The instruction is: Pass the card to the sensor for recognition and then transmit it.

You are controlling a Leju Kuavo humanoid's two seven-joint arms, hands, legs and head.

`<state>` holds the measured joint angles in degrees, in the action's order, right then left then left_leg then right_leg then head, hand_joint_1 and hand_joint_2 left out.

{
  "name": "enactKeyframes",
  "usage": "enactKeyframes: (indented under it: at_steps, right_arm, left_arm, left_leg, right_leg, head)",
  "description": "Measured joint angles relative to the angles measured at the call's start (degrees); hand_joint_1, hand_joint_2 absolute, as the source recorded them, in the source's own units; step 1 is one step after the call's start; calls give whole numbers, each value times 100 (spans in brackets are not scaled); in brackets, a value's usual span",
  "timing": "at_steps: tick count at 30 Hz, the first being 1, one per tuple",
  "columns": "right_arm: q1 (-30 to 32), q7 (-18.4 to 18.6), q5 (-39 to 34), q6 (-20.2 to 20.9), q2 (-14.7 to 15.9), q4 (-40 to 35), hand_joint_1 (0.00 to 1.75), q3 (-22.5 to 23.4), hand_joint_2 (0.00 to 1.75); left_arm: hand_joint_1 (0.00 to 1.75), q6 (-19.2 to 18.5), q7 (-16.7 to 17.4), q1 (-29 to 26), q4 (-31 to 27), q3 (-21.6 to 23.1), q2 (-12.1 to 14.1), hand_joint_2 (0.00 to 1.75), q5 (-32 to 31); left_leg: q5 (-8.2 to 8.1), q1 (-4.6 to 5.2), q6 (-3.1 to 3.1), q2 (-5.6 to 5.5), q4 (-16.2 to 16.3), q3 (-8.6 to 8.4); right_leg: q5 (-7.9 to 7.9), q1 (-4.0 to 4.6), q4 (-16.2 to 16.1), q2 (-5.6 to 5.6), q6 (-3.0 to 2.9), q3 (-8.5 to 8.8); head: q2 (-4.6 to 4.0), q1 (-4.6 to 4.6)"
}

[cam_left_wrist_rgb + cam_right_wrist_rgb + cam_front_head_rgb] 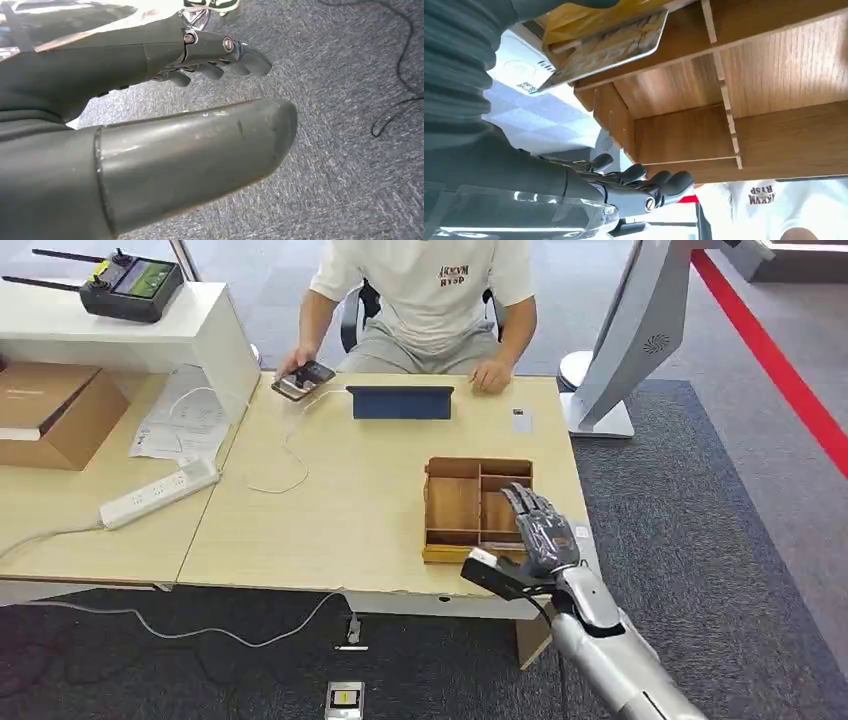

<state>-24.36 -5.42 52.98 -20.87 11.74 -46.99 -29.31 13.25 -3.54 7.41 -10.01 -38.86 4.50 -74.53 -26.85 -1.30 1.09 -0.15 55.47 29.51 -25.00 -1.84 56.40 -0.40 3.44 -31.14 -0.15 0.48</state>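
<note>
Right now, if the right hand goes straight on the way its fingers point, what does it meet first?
Probably the wooden box: the right hand hovers over its near right compartments, fingers aimed across it toward the person. Its height above the dividers is unclear.

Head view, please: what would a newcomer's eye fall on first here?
The right hand, open with fingers spread, hovers over the wooden tray near the table's front right corner. Behind it a seated person holds a phone beside a blue tablet.
</note>
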Motion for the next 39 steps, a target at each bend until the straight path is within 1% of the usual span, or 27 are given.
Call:
enactKeyframes:
  at_steps: [8, 18, 19, 20, 21, 22, 39]
  right_arm:
    - [98, 103, 11, 125, 109, -267, 0, 0, 175]
    - [144, 149, 35, 168, 146, -334, 0, 0, 175]
    - [148, 149, 35, 170, 149, -332, 31, 0, 175]
    - [150, 149, 35, 170, 153, -332, 159, 0, 175]
    - [155, 149, 37, 173, 155, -332, 159, 0, 175]
    - [160, 149, 39, 175, 159, -332, 175, 0, 175]
    - [181, 149, 37, 343, 166, -349, 175, 2, 175]
  left_arm:
    - [0, 0, -63, -1, 0, 2, 0, 0, -15]
    - [0, 0, -70, -1, 0, 2, 2, 0, -17]
    - [0, 0, -70, 0, 0, 0, 4, 0, -15]
    - [0, 0, -70, 0, 0, 2, 7, 0, -13]
    - [0, 0, -70, 0, 0, 0, 7, 0, -11]
    - [0, 0, -70, 0, 0, 0, 7, 0, -11]
    - [0, 0, -90, 0, 0, 2, 7, 0, -41]
  left_leg:
    - [0, 0, 0, 0, 0, 0]
    - [0, 0, 0, 0, 0, 0]
    - [0, 0, 0, 0, 0, 0]
    - [0, 0, 0, 0, 0, 0]
    - [0, 0, 0, 0, 0, 0]
    - [0, 0, 0, 0, 0, 0]
    - [0, 0, 0, 0, 0, 0]
  right_leg:
    - [0, 0, -1, 0, 0, 0]
    - [0, 0, 0, 0, 0, 0]
    - [0, 0, 0, 0, 0, 0]
    - [0, 0, 0, 0, 0, 0]
    - [0, 0, 0, 0, 0, 0]
    - [0, 0, 0, 0, 0, 0]
    - [0, 0, 0, 0, 0, 0]
  head:
    - [0, -2]
    - [0, -2]
    - [0, 0]
    - [0, -2]
    - [0, -2]
    - [0, 0]
    - [0, -2]
